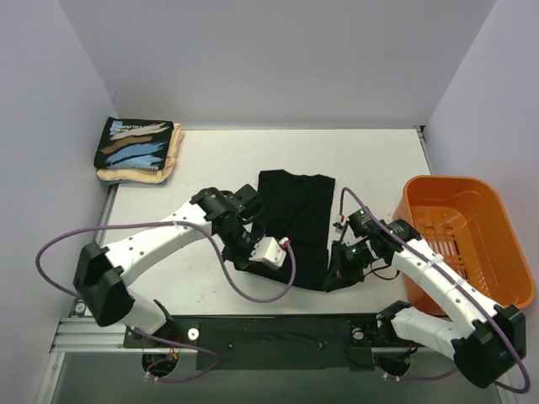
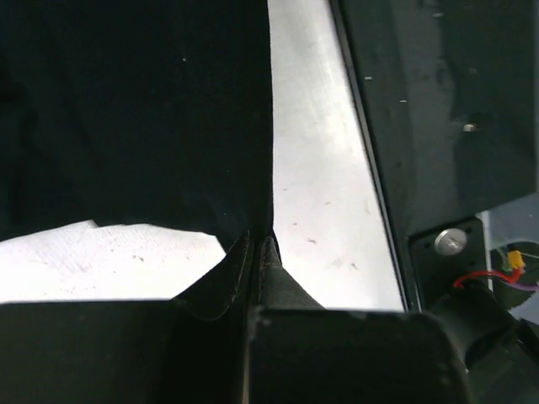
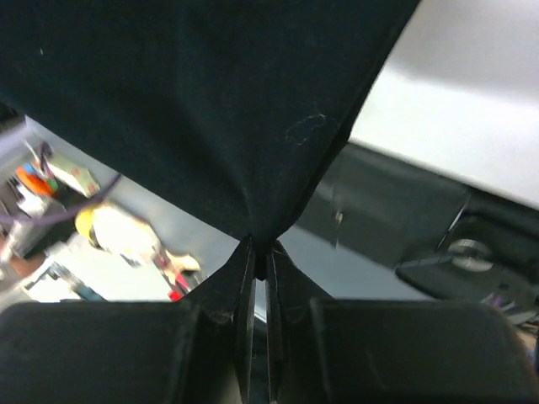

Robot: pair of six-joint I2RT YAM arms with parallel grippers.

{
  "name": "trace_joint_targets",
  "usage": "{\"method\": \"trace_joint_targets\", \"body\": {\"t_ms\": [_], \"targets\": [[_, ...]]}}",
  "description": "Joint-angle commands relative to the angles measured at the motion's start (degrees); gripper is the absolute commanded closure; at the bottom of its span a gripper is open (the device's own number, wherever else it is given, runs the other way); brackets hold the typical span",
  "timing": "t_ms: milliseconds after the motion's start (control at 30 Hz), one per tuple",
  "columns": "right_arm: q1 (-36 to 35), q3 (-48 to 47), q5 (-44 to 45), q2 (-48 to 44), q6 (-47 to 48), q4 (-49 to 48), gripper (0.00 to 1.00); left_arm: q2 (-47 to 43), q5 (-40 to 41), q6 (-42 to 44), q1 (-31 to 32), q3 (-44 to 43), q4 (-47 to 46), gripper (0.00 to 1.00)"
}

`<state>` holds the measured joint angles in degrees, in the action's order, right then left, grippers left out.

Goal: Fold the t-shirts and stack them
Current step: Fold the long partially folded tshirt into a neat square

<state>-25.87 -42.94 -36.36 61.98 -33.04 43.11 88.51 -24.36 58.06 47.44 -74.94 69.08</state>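
The plain black t-shirt (image 1: 295, 223) lies as a long folded strip in the middle of the table. My left gripper (image 1: 244, 252) is shut on its near left edge; the left wrist view shows the cloth (image 2: 135, 109) pinched between the fingertips (image 2: 268, 252). My right gripper (image 1: 337, 269) is shut on its near right corner; in the right wrist view the cloth (image 3: 210, 101) hangs stretched from the closed gripper (image 3: 259, 252), lifted off the table. The print t-shirt (image 1: 133, 145) lies folded on the cream t-shirt (image 1: 168, 164) at the far left.
An orange plastic basket (image 1: 459, 240) stands at the right edge of the table. The table's near edge with its black rail (image 1: 269, 332) runs just below both grippers. White walls enclose the table at the back and sides.
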Motion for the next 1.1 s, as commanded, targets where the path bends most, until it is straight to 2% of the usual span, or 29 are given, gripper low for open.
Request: {"method": "trace_joint_targets", "body": {"t_ms": [0, 67, 167, 267, 400, 567, 700, 867, 1067], "targets": [[-8.21, -5.47, -0.46, -5.89, -6.5, 16.55, 1.0, -9.4, 0.62, -0.22, 4.93, 0.49, 21.01, 1.0], [-8.85, -7.76, -2.48, -7.57, -8.52, 16.48, 1.0, -11.25, 0.81, -1.63, 5.73, 0.23, 21.01, 1.0], [-7.1, -11.28, -2.49, -4.87, -6.35, 16.39, 1.0, -9.51, 0.19, -2.51, 1.98, -5.54, 19.36, 1.0], [0.0, -14.88, -1.71, 0.41, 0.31, 16.13, 1.0, -3.81, 1.68, -6.28, -6.62, -13.72, 15.66, 1.0], [10.12, -21.56, -0.12, 10.85, 7.53, 14.81, 1.0, 4.01, 3.27, -10.08, -11.92, -22.52, 7.22, 1.0], [19.25, -27.98, 0.67, 22.03, 12.73, 11.3, 1.0, 14.13, 3.0, -12.44, -12.81, -30.78, 0.54, 1.0], [24.36, -30.27, 1.81, 27.93, 12.48, 7.61, 1.0, 22.66, 4.58, -17.18, -12.9, -39.92, -4.65, 1.0], [27.36, -33.34, 1.64, 34.51, 11.15, 2.86, 1.0, 31.61, 6.07, -18.34, -13.07, -49.23, -7.91, 1.0], [29.29, -39.05, 3.66, 42.69, 9.48, 0.39, 1.0, 39.8, 9.68, -19.65, -13.43, -55.57, -10.18, 1.0]]}}
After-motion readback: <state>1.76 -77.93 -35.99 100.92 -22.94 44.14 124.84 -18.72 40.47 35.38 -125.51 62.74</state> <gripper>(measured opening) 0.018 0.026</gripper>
